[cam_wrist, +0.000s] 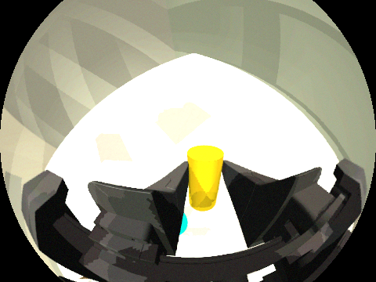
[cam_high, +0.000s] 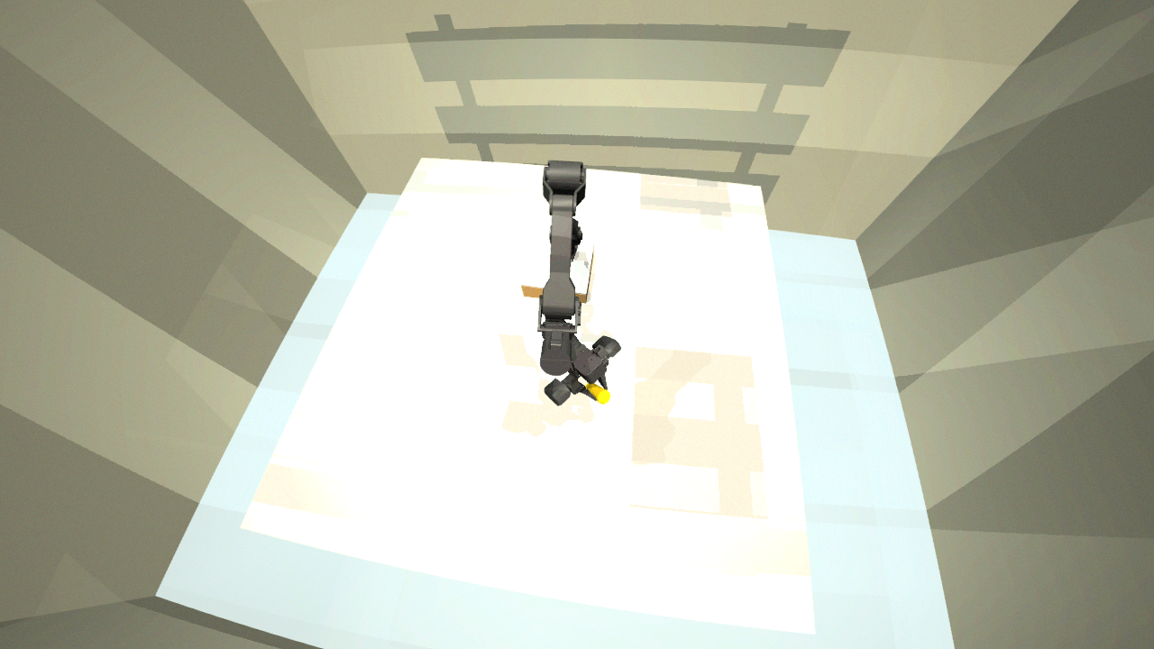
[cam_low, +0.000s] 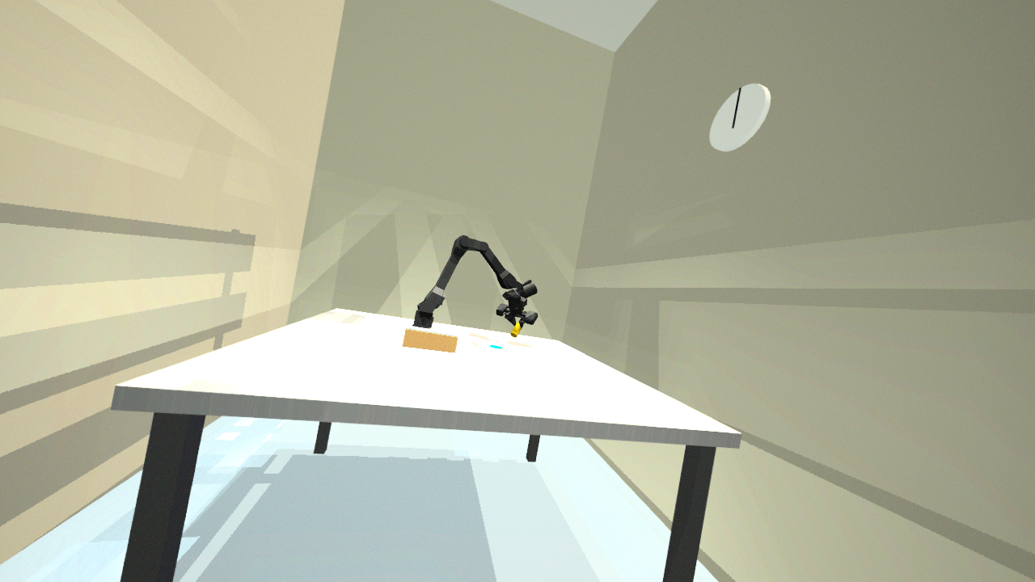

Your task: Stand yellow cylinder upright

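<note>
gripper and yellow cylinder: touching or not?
Touching. The wrist view shows the yellow cylinder pinched between the gripper's two fingers.

The top view looks steeply down from high over the table (cam_high: 452,500) (cam_low: 405,415) (cam_wrist: 137,102), taking it in whole. The exterior view faces it from farther off, near tabletop height, catching its legs. The wrist view, closest, looks across the table past the gripper's fingers. All three share the tabletop.

The yellow cylinder (cam_high: 599,393) (cam_low: 516,329) (cam_wrist: 204,178) tilts above the table, off the cyan circle (cam_low: 496,346) (cam_wrist: 183,224)
</note>
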Available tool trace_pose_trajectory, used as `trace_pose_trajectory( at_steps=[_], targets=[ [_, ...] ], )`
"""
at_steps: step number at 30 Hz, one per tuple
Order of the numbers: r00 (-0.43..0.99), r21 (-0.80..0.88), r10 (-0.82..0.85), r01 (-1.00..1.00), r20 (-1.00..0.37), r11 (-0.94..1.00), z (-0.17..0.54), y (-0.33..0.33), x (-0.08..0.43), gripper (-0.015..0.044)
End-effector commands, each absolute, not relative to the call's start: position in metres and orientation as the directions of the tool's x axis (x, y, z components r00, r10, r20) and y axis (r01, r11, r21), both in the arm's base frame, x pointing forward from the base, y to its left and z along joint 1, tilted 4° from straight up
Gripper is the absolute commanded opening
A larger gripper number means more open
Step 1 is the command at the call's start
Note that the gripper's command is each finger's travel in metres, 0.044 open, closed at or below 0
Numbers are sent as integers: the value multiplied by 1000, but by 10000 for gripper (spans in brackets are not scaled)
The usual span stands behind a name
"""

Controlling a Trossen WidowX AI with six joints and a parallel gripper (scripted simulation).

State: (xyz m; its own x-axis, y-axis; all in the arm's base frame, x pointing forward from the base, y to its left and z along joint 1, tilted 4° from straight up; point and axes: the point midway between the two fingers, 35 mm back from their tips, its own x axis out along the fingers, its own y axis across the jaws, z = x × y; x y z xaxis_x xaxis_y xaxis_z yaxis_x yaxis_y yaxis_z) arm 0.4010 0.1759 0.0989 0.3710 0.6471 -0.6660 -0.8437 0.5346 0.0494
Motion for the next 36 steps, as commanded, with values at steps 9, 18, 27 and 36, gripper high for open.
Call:
trace_pose_trajectory(
  at_steps=[9,18,27,36],
  targets=[
    [395,68,694,-840,-602,538,100,173,404,105],
    [409,77,723,-841,-557,536,101,171,406,105],
    [421,84,749,-843,-512,531,102,169,406,105],
    [429,90,773,-847,-467,525,103,166,405,105]
  ],
)
